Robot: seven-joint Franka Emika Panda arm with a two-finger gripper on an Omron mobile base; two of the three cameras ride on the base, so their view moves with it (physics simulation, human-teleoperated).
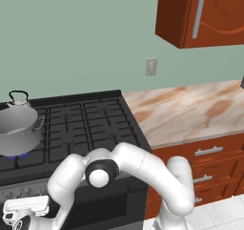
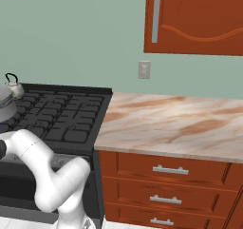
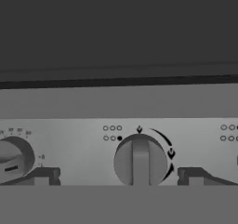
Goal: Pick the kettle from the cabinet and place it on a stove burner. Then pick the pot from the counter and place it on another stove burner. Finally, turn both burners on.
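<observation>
The grey pot (image 1: 16, 129) stands on the front-left stove burner (image 1: 28, 150), and a blue flame shows under it. Behind it, the small white kettle (image 1: 19, 100) sits on the back-left burner. From the right base, the kettle (image 2: 13, 86) and the pot's edge (image 2: 4, 104) appear at the far left. My arm reaches down in front of the range. My gripper (image 3: 118, 176) is open and faces the grey knob strip. Its fingertips (image 3: 44, 175) stand either side of a round knob (image 3: 140, 160) whose bar is upright, without touching it. The cabinet (image 1: 200, 14) door is shut.
Another knob (image 3: 14, 158) sits to the left on the strip, its mark lying sideways. The marbled counter (image 1: 190, 109) lies right of the range, over wooden drawers (image 2: 171, 171). A wall outlet (image 1: 151, 67) is above the counter.
</observation>
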